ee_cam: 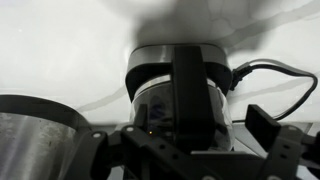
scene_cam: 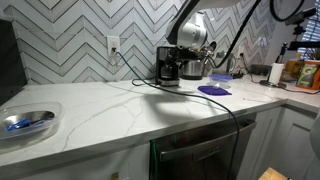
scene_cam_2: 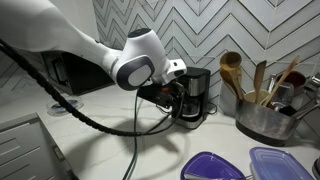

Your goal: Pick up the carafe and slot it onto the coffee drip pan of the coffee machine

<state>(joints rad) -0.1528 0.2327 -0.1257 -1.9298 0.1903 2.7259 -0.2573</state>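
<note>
The carafe (ee_cam: pixel 152 100) fills the middle of the wrist view, with clear glass and its black handle (ee_cam: pixel 190 85) facing the camera. My gripper (ee_cam: pixel 200 120) is open, with one finger on each side of the handle and a gap to each. In an exterior view the carafe (scene_cam: pixel 191 70) stands inside the black coffee machine (scene_cam: pixel 166 66), with my gripper (scene_cam: pixel 196 52) at it. The coffee machine (scene_cam_2: pixel 198 92) and my gripper (scene_cam_2: pixel 174 92) also show from the opposite side. A black cord (ee_cam: pixel 275 75) runs off behind the carafe. I cannot make out the coffee drip pan.
A flat purple disc (scene_cam: pixel 214 89) lies on the counter near the machine. A clear dish (scene_cam: pixel 25 122) sits at the counter's near end. A metal canister of wooden utensils (scene_cam_2: pixel 262 118) stands beside the machine. Blue and purple lids (scene_cam_2: pixel 212 166) lie in front. A silvery round object (ee_cam: pixel 35 140) is close by.
</note>
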